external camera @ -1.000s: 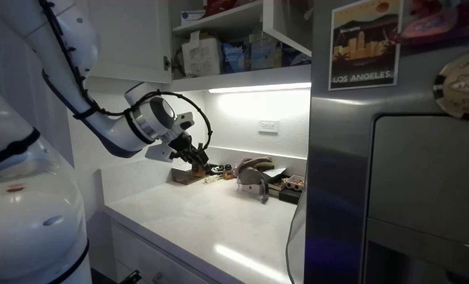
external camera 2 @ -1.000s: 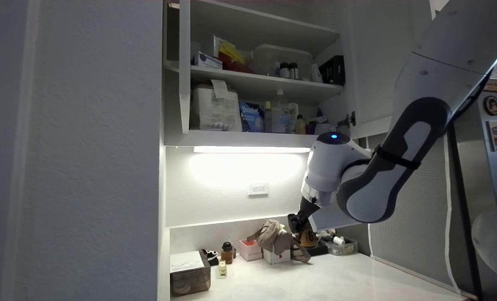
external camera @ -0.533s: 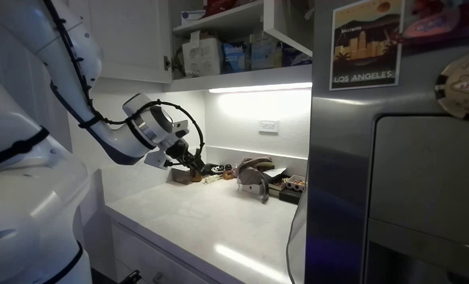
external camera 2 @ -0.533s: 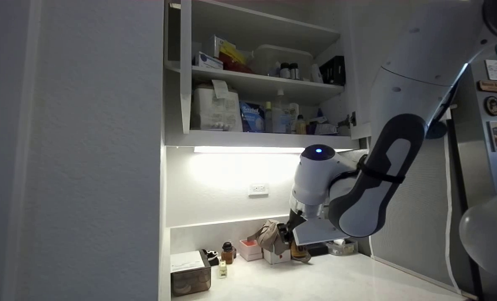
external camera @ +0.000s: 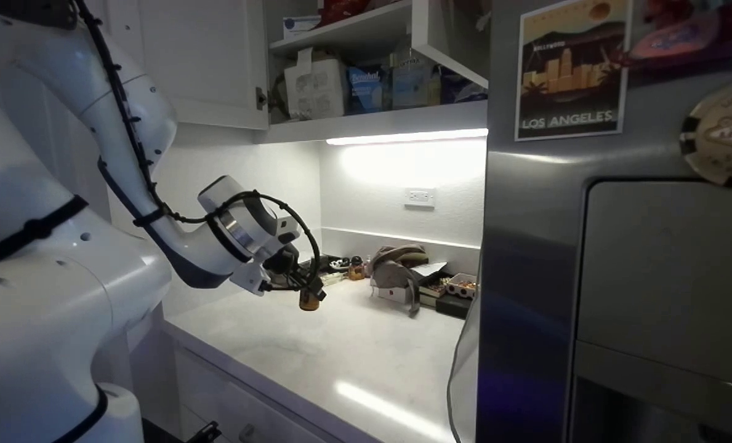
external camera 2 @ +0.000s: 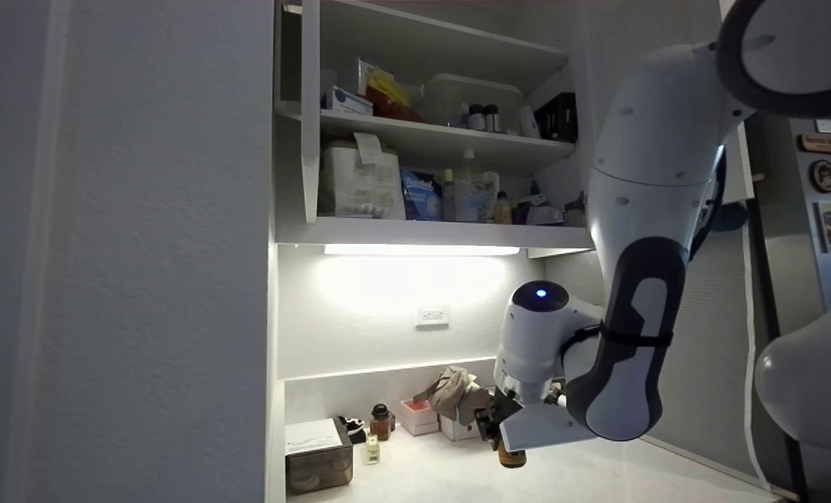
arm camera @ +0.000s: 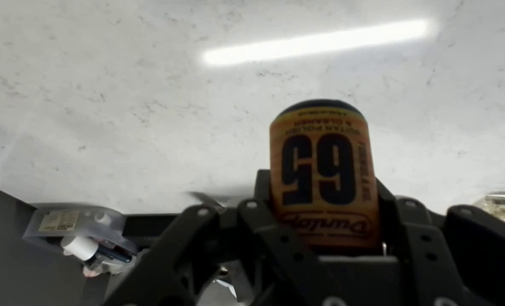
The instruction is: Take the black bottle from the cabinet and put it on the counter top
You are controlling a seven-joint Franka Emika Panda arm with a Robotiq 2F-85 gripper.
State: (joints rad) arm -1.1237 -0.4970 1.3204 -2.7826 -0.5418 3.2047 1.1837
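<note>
Black bottle point(arm camera: 320, 148): it is held over the table point(external camera: 316, 363), with the base pointing downward; base and table are not touching. In the wrist view the orange label, with the number 65, stands upside down.
End effector point(arm camera: 323, 191): it is grasping the black bottle from both sides.
Cabinet point(external camera 2: 429, 230): in an exterior view, it is between 11 and 12 o'clock from the black bottle, with a light strip point(external camera 2: 422, 249) shining below it.
Small brown bottle point(external camera 2: 379, 426): it stands on the table, between 9 and 10 o'clock from the black bottle.
Dark box point(external camera 2: 321, 468): it is at 9 o'clock, carrying a white paper point(external camera 2: 310, 436).
Brown cloth point(external camera: 390, 271): in an exterior view, it lies on a white box point(external camera: 392, 294), between 2 and 3 o'clock from the black bottle.
</note>
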